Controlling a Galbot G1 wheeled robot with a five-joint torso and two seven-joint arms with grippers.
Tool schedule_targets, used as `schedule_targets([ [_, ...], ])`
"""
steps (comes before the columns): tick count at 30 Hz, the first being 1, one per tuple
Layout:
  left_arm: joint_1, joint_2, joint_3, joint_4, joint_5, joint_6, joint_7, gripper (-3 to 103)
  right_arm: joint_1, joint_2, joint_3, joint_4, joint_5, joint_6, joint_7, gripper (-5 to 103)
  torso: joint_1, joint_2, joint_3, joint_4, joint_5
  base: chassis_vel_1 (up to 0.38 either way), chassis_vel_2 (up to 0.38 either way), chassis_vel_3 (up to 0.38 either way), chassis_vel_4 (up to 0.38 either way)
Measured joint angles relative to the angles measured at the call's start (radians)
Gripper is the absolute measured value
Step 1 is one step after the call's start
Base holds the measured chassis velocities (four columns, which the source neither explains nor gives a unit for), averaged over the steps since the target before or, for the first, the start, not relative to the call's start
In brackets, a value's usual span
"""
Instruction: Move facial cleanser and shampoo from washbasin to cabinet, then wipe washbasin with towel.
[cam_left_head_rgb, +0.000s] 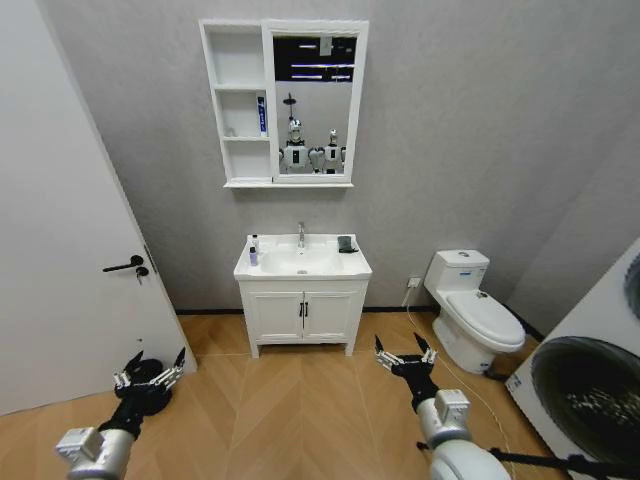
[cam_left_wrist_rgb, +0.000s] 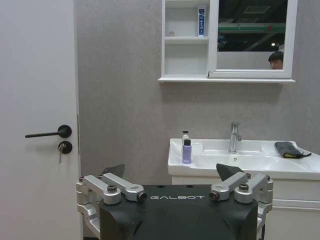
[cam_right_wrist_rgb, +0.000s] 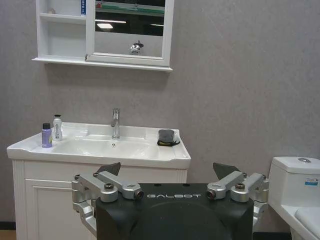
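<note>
The white washbasin (cam_left_head_rgb: 325, 268) with a chrome tap (cam_left_head_rgb: 301, 234) stands against the far wall. Two small bottles stand at its left rear corner: a purple one (cam_left_wrist_rgb: 186, 151) and a white one with a dark cap (cam_right_wrist_rgb: 57, 127). These are the facial cleanser and shampoo; I cannot tell which is which. The dark folded towel (cam_left_head_rgb: 346, 243) lies on the right rim. Above hangs the cabinet (cam_left_head_rgb: 238, 105) of open shelves beside a mirror. My left gripper (cam_left_head_rgb: 155, 362) and right gripper (cam_left_head_rgb: 400, 347) hover above the height of the washbasin's top, far short of the basin, both open and holding nothing.
A blue-and-white tube (cam_left_head_rgb: 261, 113) stands on the cabinet's middle shelf. A white door (cam_left_head_rgb: 60, 270) with a dark handle is at left, a toilet (cam_left_head_rgb: 470, 310) at right, and a washing machine (cam_left_head_rgb: 590, 380) at the near right. Wooden floor lies between me and the vanity (cam_left_head_rgb: 302, 315).
</note>
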Motion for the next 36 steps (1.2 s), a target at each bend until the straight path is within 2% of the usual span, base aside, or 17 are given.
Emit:
schedule_targets([
  [23, -0.005, 0.003, -0.002, -0.002, 0.012, -0.005, 0.005, 100, -0.011, 0.013, 0.002, -0.013, -0.021, 0.023, -0.017, 100, 0.000, 0.000, 0.000, 0.0001, 0.0000, -0.007, 0.005, 0.008, -0.005],
  [35, 0.010, -0.019, -0.002, -0.025, 0.027, -0.032, 0.011, 100, -0.023, 0.015, -0.004, -0.023, -0.038, 0.031, -0.022, 100, 0.000, 0.000, 0.000, -0.0001, -0.0005, -0.166, 0.170, 0.179, -0.182],
  [36, 0.009, -0.020, -0.004, -0.025, 0.026, -0.033, 0.011, 100, -0.025, 0.016, -0.005, -0.024, -0.040, 0.033, -0.024, 100, 0.000, 0.000, 0.000, 0.0000, 0.0004, -0.251, 0.273, 0.274, -0.232],
])
